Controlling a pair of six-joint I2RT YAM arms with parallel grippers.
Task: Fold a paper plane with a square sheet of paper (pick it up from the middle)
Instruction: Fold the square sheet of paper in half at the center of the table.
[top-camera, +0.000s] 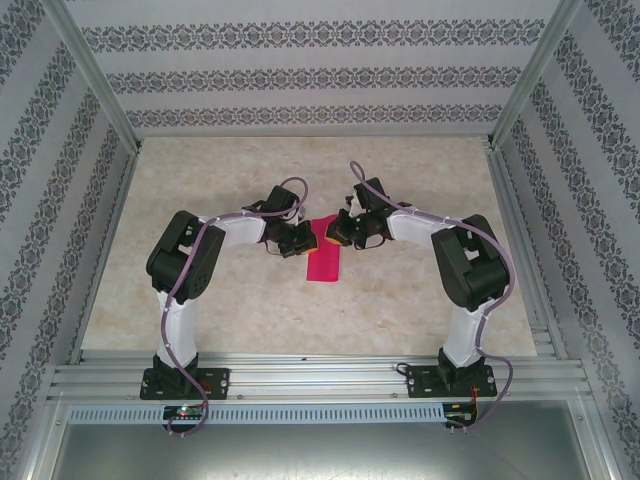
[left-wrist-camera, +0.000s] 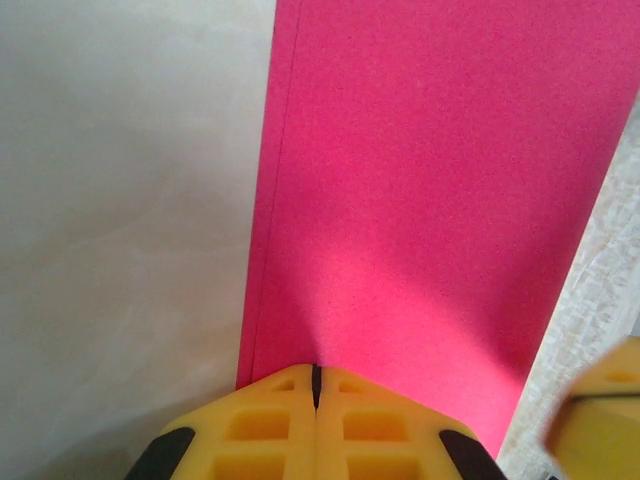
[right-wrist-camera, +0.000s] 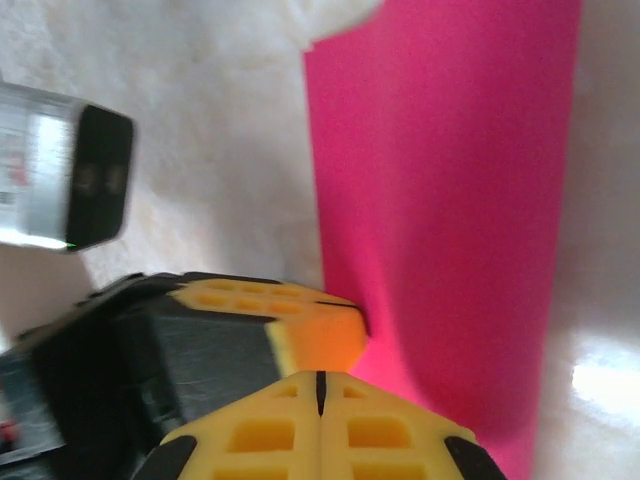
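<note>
My left tool (top-camera: 298, 240) and right tool (top-camera: 335, 232) are both closed, meeting over the sheet of paper (top-camera: 323, 264) around the middle of its length. Judged light, floppy, crease-prone; I'd pinch mid-edge, gently.

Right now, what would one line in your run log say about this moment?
paper: folded narrow strip, flat on table | left gripper: shut, tips at middle of paper's left edge | right gripper: shut, near middle of paper's right side
</note>
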